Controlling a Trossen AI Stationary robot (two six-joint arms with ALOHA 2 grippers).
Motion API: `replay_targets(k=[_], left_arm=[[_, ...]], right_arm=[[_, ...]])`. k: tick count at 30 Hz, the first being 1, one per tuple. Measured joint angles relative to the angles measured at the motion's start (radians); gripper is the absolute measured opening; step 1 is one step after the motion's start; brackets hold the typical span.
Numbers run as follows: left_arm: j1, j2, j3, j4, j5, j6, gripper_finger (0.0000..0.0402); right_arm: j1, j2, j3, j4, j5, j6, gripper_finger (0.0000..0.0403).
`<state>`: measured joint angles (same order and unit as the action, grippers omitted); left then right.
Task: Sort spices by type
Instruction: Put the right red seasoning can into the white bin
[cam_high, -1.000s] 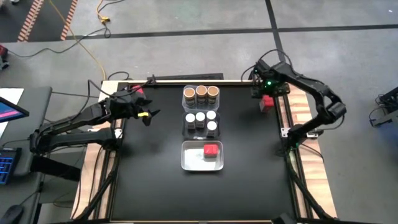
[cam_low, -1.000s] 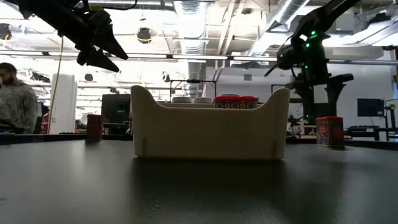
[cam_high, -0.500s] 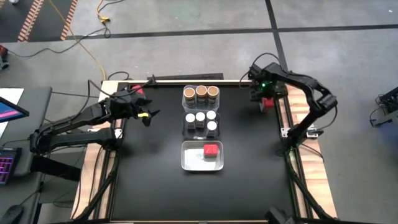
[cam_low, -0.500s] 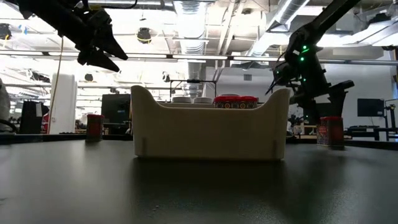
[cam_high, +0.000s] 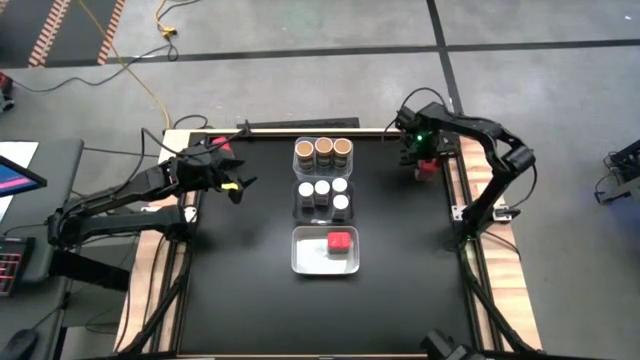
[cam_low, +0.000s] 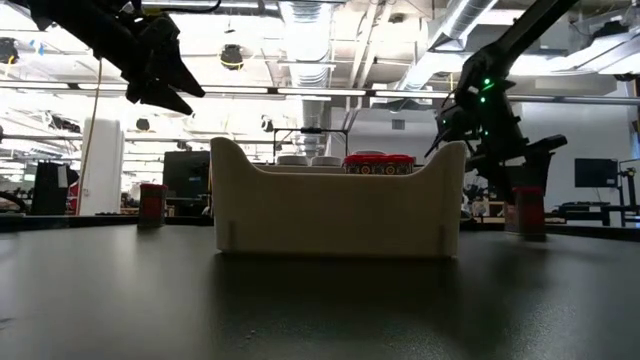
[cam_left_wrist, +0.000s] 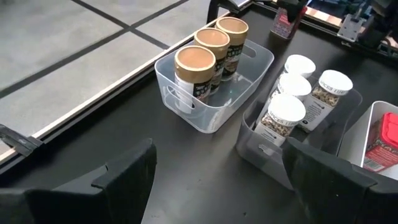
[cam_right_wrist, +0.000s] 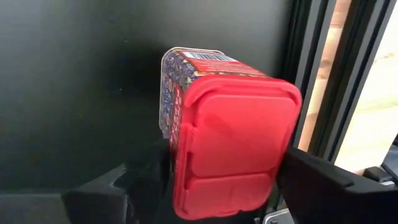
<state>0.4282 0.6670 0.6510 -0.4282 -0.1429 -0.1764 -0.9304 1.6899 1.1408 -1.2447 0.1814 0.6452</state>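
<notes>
A red square-topped spice jar (cam_right_wrist: 233, 143) stands upright on the black table by its far right edge, also in the high view (cam_high: 429, 168). My right gripper (cam_right_wrist: 227, 171) points down over it, open, one finger on either side of the lid. My left gripper (cam_high: 238, 186) hangs open and empty above the table's left part. Three bins stand in a row at the middle. The far one (cam_high: 323, 152) holds three tan-topped jars, the middle one (cam_high: 322, 196) several white-topped jars, and the near one (cam_high: 312, 255) one red-topped jar (cam_high: 340, 243). My right gripper comes from above, pointing steeply down, with its fingers (cam_right_wrist: 149, 171) close against two opposite sides of the jar's red lid (cam_right_wrist: 186, 155). Whether they touch it, I cannot tell. The jar stands upright with its base on the table.
Another red jar (cam_low: 152, 203) stands at the far left, near the spot below my left arm. The table's metal frame rail (cam_right_wrist: 311, 74) runs right beside the jar between my right fingers. Bare black tabletop lies left, right and near of the bins.
My right gripper has sunk toward the red jar at the far right edge and tipped further from straight down; its fingers now reach down beside the jar. The jar has stayed in place.
</notes>
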Motion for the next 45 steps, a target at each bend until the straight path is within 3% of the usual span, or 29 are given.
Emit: replay_targets(k=[7, 11, 15, 21, 24, 27, 39, 45], left_arm=[[0.0, 0.0, 0.0, 0.0, 0.0, 0.02, 0.0332], [0.0, 0.0, 0.0, 0.0, -0.001, 0.031, 0.0332], [0.0, 0.0, 0.0, 0.0, -0.001, 0.042, 0.0332], [0.0, 0.0, 0.0, 0.0, -0.001, 0.042, 0.0332], [0.0, 0.0, 0.0, -0.003, -0.001, 0.043, 0.0332], [0.0, 0.0, 0.0, -0.01, 0.0, 0.05, 0.0332], [0.0, 0.0, 0.0, -0.01, 0.0, 0.105, 0.0332], [0.0, 0.0, 0.0, -0.01, 0.0, 0.105, 0.0332]], right_arm=[[0.001, -0.069, 0.0, 0.039, 0.003, 0.035, 0.0272], [0.011, -0.099, 0.0, 0.045, 0.006, 0.009, 0.0239], [0.031, -0.134, 0.0, 0.053, 0.006, 0.002, 0.0175], [0.082, -0.187, 0.0, 0.061, -0.001, 0.001, 0.0038], [0.113, -0.204, 0.002, 0.082, -0.015, 0.016, 0.0014], [0.141, -0.204, 0.013, 0.081, -0.026, 0.036, 0.0046], [0.181, -0.201, 0.092, 0.13, -0.024, 0.002, 0.0257], [0.106, -0.12, 0.083, 0.018, -0.023, 0.002, 0.031]])
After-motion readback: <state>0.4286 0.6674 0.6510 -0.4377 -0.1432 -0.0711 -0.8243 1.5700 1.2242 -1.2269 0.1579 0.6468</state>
